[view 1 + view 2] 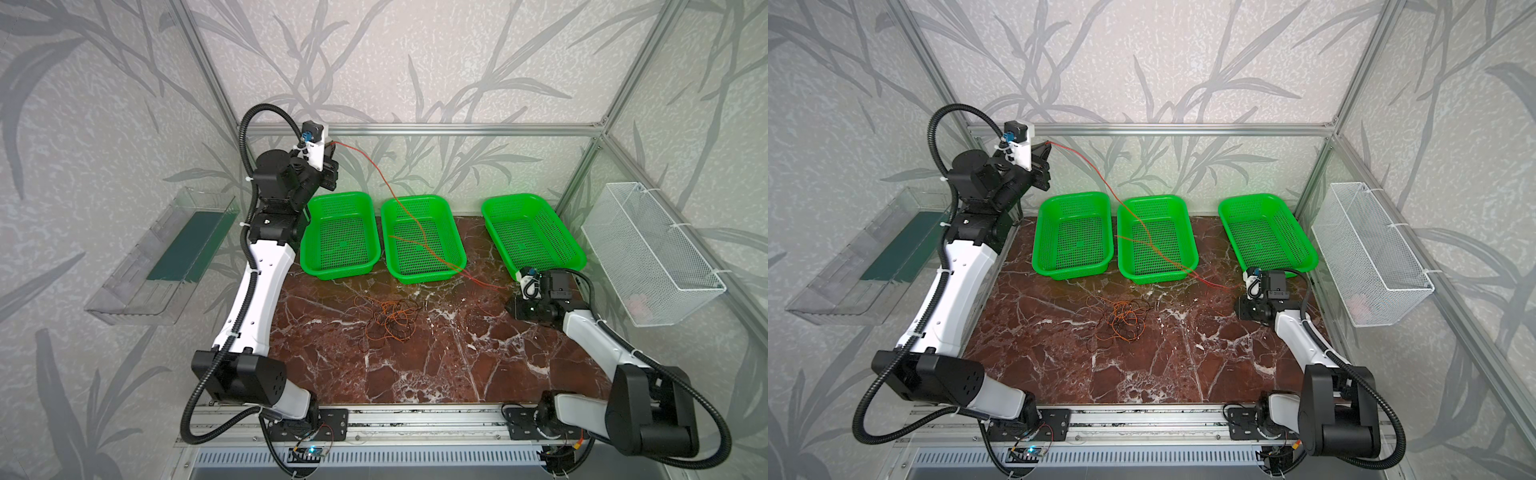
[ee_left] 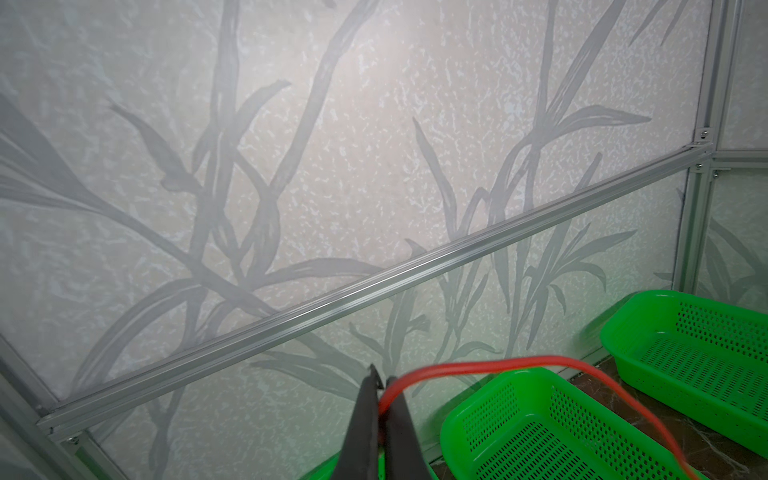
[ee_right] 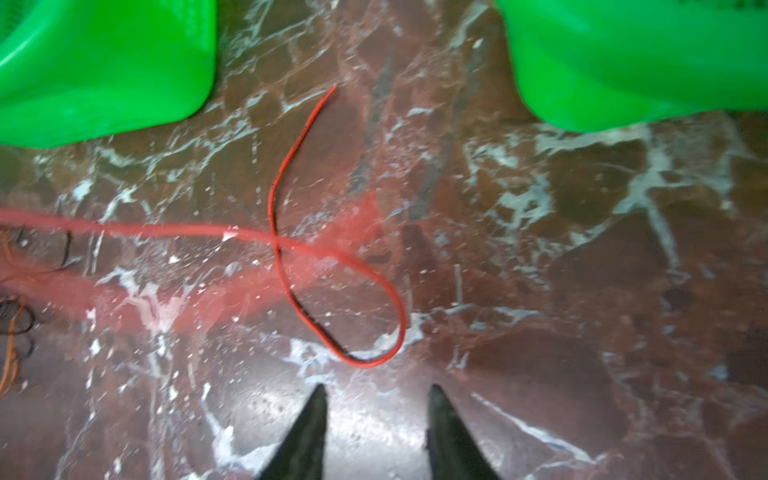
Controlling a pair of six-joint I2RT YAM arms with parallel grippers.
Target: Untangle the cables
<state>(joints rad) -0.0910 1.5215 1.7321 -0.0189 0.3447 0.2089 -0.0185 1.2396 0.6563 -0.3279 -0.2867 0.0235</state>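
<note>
While the raised left tool (image 2: 381, 376) pinches a thin red wire (image 2: 478, 365), the right tool (image 3: 376, 390) hangs half-open, empty, over its looped end on the marbled brown table (image 1: 457, 353). Orange-and-black wire tangle (image 1: 392, 318): mid-table, apart. Step, seemingly: red drawn clear. Next: lower it into a green plastic basket (image 1: 415, 200).

Baskets (image 1: 340, 245) behind cable tangle (image 1: 390, 318) on table (image 1: 457, 353), one cable (image 2: 478, 365) across middle basket (image 1: 434, 200)
</note>
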